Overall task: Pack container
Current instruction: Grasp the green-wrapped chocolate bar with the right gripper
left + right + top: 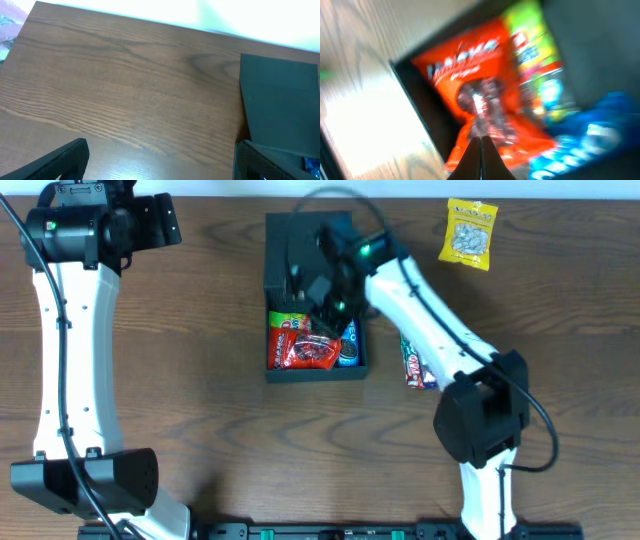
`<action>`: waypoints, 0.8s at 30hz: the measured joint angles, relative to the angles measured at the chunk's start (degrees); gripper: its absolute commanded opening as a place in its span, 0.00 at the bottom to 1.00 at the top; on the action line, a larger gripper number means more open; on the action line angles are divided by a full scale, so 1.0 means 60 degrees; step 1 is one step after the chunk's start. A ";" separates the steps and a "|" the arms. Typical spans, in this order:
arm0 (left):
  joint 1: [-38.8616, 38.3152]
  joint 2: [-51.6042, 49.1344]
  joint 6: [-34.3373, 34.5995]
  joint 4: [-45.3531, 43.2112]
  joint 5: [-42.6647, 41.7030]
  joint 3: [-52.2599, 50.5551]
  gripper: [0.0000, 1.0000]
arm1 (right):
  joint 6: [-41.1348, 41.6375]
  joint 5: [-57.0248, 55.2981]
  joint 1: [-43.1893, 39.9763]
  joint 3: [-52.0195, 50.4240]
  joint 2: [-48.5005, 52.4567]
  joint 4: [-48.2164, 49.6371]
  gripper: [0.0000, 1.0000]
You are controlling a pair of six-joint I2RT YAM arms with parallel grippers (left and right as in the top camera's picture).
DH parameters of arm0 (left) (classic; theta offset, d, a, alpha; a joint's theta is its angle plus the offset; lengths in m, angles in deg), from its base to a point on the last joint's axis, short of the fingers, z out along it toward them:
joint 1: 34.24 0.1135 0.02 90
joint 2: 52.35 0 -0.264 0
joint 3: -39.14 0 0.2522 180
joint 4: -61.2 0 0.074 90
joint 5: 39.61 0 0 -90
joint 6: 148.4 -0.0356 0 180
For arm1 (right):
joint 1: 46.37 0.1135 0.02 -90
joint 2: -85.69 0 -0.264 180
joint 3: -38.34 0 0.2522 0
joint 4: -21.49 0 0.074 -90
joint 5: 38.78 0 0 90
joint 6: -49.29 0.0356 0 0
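The dark container (316,373) lies at the table's middle, its flap lid (290,235) folded back on the far side. Inside are a red packet (308,352), a green packet (286,321) and a blue packet (350,346). My right gripper (312,308) reaches into the box. In the right wrist view this gripper (480,141) is shut, tips pressed together with nothing between them, just above the red packet (470,80), beside the green packet (535,55) and the blue packet (580,145). My left gripper (165,222) hangs open at the far left; its view shows bare table between the fingers (60,160) and the lid (280,100) to the right.
A yellow snack packet (470,232) lies at the far right of the table. A snack bar (415,366) lies right of the box, partly under my right arm. The container's left wall (415,110) borders wooden table.
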 measured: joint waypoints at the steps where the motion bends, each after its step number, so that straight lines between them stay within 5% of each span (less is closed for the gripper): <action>1: 0.0000 0.0000 0.0000 0.0007 0.0000 0.0000 0.95 | 0.0000 0.0004 -0.0142 0.0240 -0.0026 -0.0022 0.02; 8: 0.0000 0.0000 0.0000 0.0007 0.0000 0.0000 0.95 | 0.0747 -0.0335 -0.2171 0.0157 -0.0138 -0.0237 0.02; 13: 0.0000 0.0000 0.0004 -0.0051 0.0000 0.0000 0.95 | 0.1333 -0.0754 -0.3483 -0.1483 -0.0138 -0.0262 0.29; 24: 0.0000 0.0000 0.0000 -0.0171 0.0000 0.0000 0.95 | 0.2958 -0.1931 -0.3268 -0.3646 -0.0138 0.0597 0.30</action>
